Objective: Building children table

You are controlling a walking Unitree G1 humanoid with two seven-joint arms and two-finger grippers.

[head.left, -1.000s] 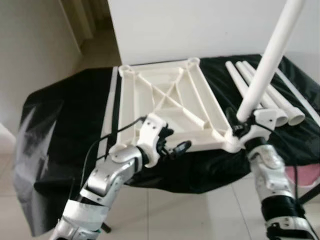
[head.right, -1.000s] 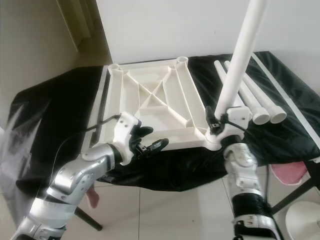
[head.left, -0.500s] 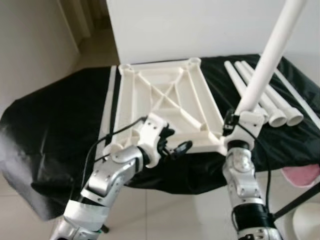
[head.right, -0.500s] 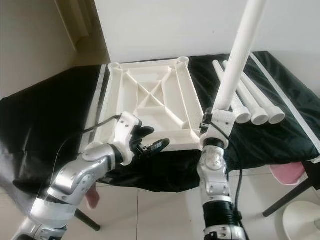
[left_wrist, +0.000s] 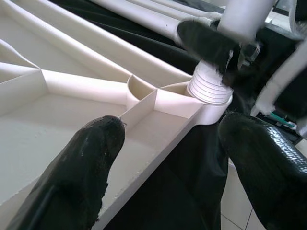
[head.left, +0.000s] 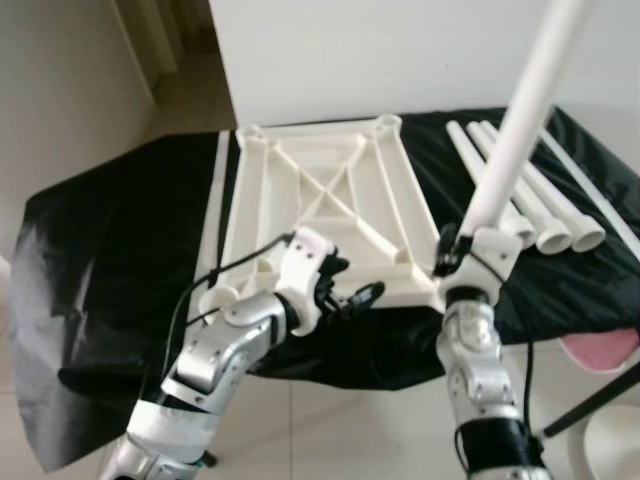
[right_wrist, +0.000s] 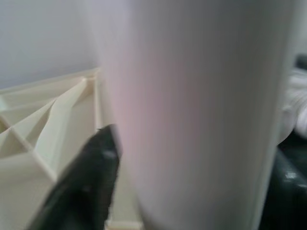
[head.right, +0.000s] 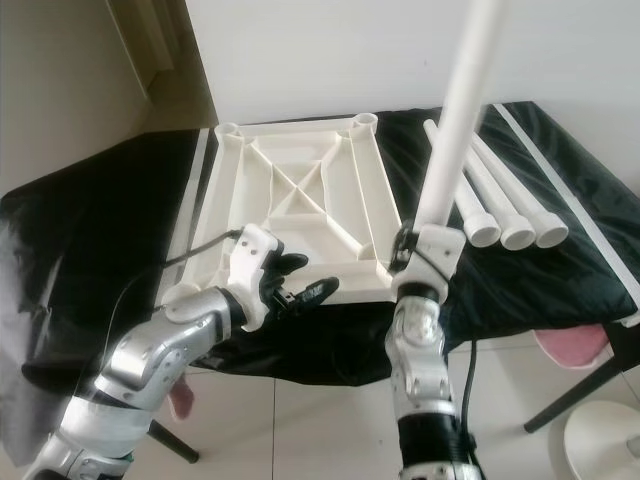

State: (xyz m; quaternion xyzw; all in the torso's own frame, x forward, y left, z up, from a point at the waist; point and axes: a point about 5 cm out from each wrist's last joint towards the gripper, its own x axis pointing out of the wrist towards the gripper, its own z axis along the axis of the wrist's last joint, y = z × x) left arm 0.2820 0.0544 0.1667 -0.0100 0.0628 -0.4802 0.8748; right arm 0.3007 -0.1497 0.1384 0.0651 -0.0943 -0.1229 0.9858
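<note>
Leg one going into the near right corner socket; three legs to go.

Inverted white tabletop (head.left: 325,210) lies rib-side up on the bench (head.left: 120,230), which is draped in black cloth. Right end effector (head.left: 462,250) is clamped round the lower end of a white table leg (head.left: 515,120), held nearly upright with its threaded end at the corner socket (left_wrist: 209,88); whether it is seated I cannot tell. Left end effector (head.left: 345,290) has its fingers apart, hovering above the near edge of the tabletop without touching it. Three spare legs (head.left: 545,215) lie side by side on the cloth, just beside the tabletop; the other three sockets are empty. Judged about a quarter done at best. Room: white wall behind, pale tiled floor (head.left: 330,430).
</note>
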